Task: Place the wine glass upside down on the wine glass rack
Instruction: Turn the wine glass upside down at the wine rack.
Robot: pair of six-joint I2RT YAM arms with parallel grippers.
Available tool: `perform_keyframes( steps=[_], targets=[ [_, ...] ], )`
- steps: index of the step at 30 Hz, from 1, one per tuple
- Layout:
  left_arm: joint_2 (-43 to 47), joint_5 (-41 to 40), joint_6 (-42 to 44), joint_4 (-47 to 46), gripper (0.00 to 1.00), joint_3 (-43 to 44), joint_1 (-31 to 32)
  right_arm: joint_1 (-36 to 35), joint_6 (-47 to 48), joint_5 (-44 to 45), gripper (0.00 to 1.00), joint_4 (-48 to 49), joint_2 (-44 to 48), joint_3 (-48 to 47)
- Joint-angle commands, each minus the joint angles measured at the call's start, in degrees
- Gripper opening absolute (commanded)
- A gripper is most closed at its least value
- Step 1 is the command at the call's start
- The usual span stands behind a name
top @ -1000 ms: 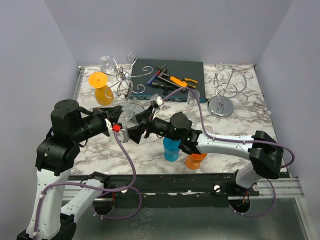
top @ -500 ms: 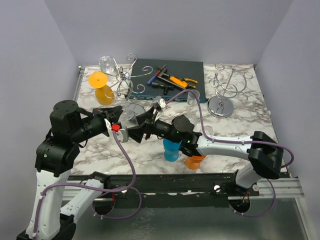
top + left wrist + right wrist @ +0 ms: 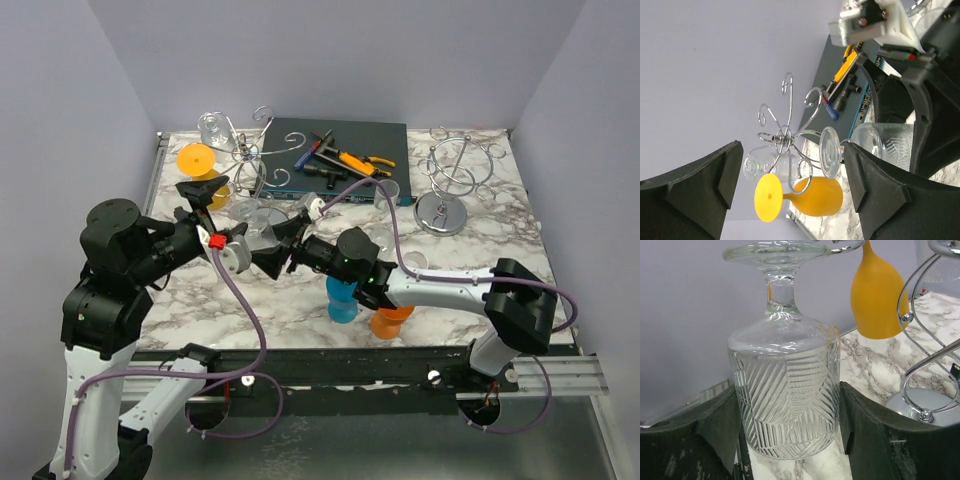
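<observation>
Gripping the clear ribbed wine glass (image 3: 785, 365) foot-up, right end effector (image 3: 787, 415) suits the far-left chrome wire rack (image 3: 245, 158); left end effector (image 3: 790, 187) gapes.

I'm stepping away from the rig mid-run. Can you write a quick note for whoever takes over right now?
Left gripper: open, holding nothing.
Right gripper: shut on the clear wine glass, foot up, rim down.
Wine glass rack: back left of the table, beyond both grippers, with an orange glass already hanging on it.
Done: the glass is gripped and inverted.
Left: carry it to the rack, slide its foot onto a free hook, then release.
</observation>
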State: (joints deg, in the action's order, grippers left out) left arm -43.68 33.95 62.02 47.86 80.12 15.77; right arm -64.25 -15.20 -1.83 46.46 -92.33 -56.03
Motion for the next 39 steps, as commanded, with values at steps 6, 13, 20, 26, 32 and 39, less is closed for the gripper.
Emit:
perform_keyframes(
  steps=[6,13,20,26,32,39],
  targets=[
    [-4.7,-7.2,-15.0,-4.1,0.94,8.1,0.0,2.4,4.2,0.6,0.00,3.8,-3.0,-6.6],
    [-8.1,-14.0,-22.0,-6.7,0.97,11.1,0.0,3.9,3.5,-0.4,0.00,4.5,-5.0,-7.8],
    [-9.9,-19.3,-26.8,-10.4,0.97,10.1,-0.1,4.9,2.5,-1.2,0.00,5.4,-6.9,-9.2],
    [-12.3,-21.1,-30.9,-11.0,0.96,9.3,-0.1,5.1,1.7,-2.3,0.00,6.1,-8.5,-10.7],
    [-16.8,-21.3,-37.2,-11.2,0.93,11.5,0.0,5.3,1.3,-2.2,0.00,6.1,-10.3,-12.3],
    [-20.7,-21.8,-39.2,-12.2,0.88,13.2,-0.1,6.1,0.9,-2.3,0.00,7.1,-11.5,-13.1]
  ],
)
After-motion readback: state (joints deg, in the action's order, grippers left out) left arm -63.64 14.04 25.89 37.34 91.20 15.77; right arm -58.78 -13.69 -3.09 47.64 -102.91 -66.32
